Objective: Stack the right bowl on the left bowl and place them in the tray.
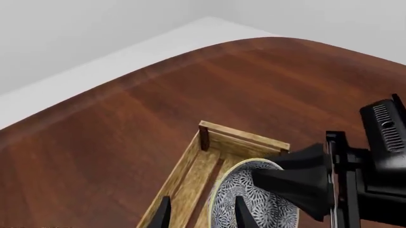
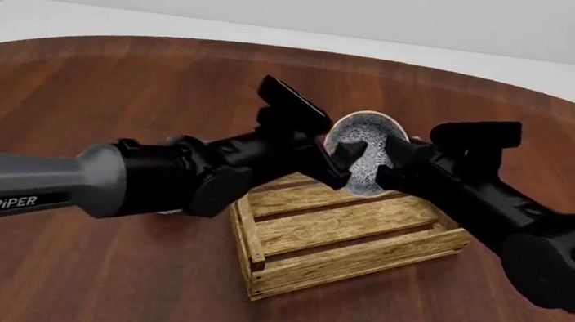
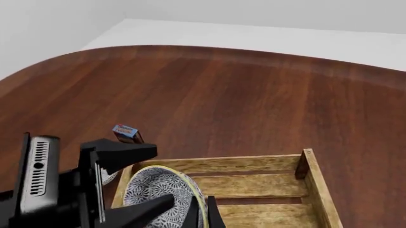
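Bowls (image 2: 368,150), seemingly stacked, hung tilted at frame centre above the tray (image 2: 350,236), left gripper (image 2: 338,166) and right gripper (image 2: 388,163) each clamping a rim; lowering them together was seemingly next.

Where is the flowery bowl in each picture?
Left wrist view: the bowl sits low, over the tray, between gripper fingers.
Front view: the bowl is in the middle, held up between both arms above the tray's far end.
Right wrist view: the bowl is low, beside the tray.
Shared landmark: the tray.
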{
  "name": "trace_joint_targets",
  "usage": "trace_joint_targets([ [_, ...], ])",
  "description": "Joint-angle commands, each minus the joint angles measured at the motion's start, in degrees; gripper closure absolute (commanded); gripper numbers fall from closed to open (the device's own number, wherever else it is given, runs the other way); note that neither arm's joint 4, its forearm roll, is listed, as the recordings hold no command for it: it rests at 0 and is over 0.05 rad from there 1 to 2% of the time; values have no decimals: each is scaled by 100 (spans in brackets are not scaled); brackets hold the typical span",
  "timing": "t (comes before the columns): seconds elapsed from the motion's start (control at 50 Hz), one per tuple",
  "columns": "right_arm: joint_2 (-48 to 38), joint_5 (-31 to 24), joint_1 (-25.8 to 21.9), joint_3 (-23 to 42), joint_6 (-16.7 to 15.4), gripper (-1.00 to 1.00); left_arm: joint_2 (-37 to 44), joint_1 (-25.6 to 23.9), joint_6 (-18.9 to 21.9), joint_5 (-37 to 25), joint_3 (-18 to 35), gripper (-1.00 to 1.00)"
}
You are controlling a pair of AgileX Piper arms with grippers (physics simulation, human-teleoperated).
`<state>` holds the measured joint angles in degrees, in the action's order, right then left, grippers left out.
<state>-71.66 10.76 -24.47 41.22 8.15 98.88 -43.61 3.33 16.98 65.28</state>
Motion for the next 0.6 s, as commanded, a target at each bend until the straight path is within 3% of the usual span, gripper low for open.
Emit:
trace_joint_targets([
  [0.02, 6, 24, -27, 34, 28, 100, 418, 25, -83, -12, 223, -100],
  [0.18, 20, 14, -39, 26, 22, 100, 483, 52, -144, 64, 194, -100],
  [0.2, 15, 15, -39, 27, 19, 100, 468, 64, -153, 77, 179, 100],
  [0.6, 50, 8, -61, 11, -8, 100, 314, 78, -201, 97, 48, 100],
])
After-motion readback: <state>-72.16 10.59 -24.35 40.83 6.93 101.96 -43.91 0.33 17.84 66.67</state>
